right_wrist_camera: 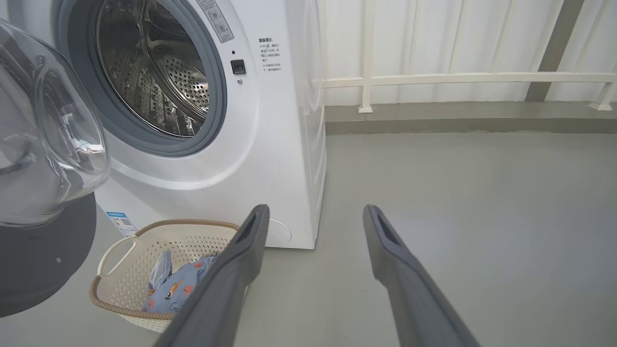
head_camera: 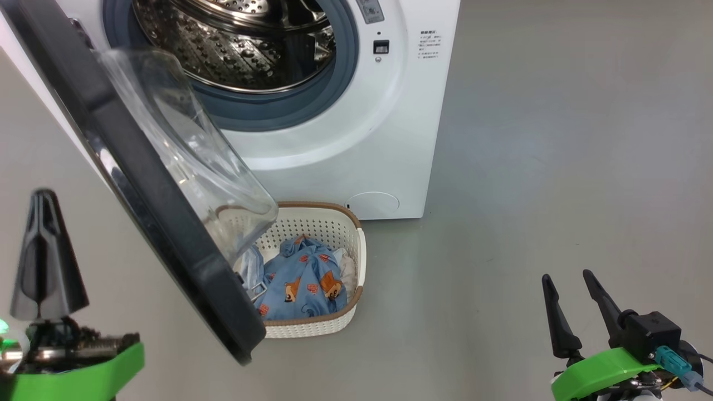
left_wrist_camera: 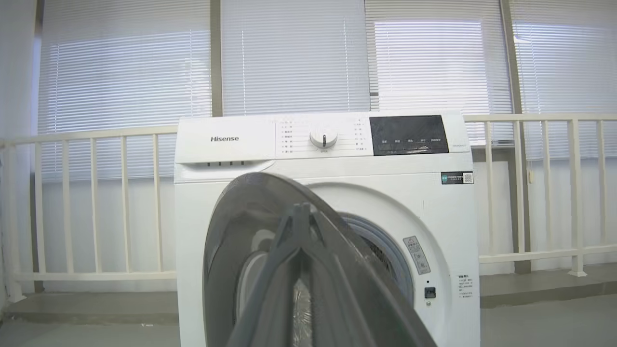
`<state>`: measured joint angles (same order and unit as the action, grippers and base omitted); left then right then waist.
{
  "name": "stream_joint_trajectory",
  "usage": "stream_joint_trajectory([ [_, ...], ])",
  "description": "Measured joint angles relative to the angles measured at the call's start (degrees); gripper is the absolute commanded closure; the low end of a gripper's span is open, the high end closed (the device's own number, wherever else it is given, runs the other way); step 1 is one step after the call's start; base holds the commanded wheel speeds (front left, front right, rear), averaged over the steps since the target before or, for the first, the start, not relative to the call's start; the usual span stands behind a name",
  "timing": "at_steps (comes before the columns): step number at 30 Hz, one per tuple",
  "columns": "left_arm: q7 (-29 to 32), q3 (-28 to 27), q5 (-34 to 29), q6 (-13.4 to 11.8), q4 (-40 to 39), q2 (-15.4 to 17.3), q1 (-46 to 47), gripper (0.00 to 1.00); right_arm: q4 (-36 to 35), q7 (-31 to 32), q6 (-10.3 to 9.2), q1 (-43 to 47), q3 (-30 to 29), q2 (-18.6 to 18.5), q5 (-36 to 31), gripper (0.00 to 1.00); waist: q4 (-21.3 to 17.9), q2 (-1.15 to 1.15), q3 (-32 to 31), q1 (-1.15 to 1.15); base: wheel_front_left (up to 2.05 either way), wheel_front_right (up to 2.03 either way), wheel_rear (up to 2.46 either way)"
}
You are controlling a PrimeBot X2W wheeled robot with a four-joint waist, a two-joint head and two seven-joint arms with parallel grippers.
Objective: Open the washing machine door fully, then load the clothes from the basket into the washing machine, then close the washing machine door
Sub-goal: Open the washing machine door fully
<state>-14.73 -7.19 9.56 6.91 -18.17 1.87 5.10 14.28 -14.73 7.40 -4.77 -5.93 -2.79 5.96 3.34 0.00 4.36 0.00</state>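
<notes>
**A:** Where is the washing machine door (head_camera: pixel 167 234)?

**B:** It is swung open on its hinge at the robot's left and stands out from the front of the washing machine (head_camera: pixel 345 156) at an angle toward the camera. The black rim runs diagonally down the head view. The clear glass bowl (head_camera: pixel 189 145) bulges to the right of it, toward the opening.

**A:** And the opening itself?

**B:** It is uncovered. You can see the steel drum (head_camera: pixel 239 44) inside the grey gasket (head_camera: pixel 312 106), and I see no cloth in the part of the drum that shows.

**A:** Where are the clothes (head_camera: pixel 303 278)?

**B:** They are in the basket (head_camera: pixel 356 250), a blue bear-print heap with a little white cloth at its right edge. The basket sits on the floor (head_camera: pixel 529 167) just in front of the machine, to the left of the round lower hatch (head_camera: pixel 372 203). In the head view the door's lower end hides the basket's left part.

**A:** What about the left gripper (head_camera: pixel 43 195)?

**B:** It is clenched, with the two fingers pressed together and nothing between them. It points upward at the lower left, beside the outer side of the door rim and apart from it. In its wrist view the joined tips lie in line with the door.

**A:** And the right gripper (head_camera: pixel 565 275)?

**B:** It is released, with the fingers spread wide and nothing held. It is low at the right over bare floor, well apart from the basket. Its wrist view looks toward the machine's right corner, with the basket at lower left.
</notes>
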Motion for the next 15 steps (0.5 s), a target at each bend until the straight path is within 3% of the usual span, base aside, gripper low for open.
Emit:
stream_joint_trajectory([
  [6, -0.1, 5.6, -1.6, 0.4, -8.6, 1.3, 2.4, 1.00, 0.4, 0.0, 0.00, 0.0, 0.0, 0.0, 0.7, 0.00, -0.2, 0.00, 0.0, 0.00, 0.00, 0.00, 0.00],
  [15, -0.1, 22.3, -3.0, 0.4, -11.5, 6.3, 2.0, 1.00, 1.5, 0.0, 0.00, 0.0, -0.2, 0.0, 0.9, 0.00, -0.4, 0.00, 0.0, 0.00, 0.00, 0.00, 0.00],
])
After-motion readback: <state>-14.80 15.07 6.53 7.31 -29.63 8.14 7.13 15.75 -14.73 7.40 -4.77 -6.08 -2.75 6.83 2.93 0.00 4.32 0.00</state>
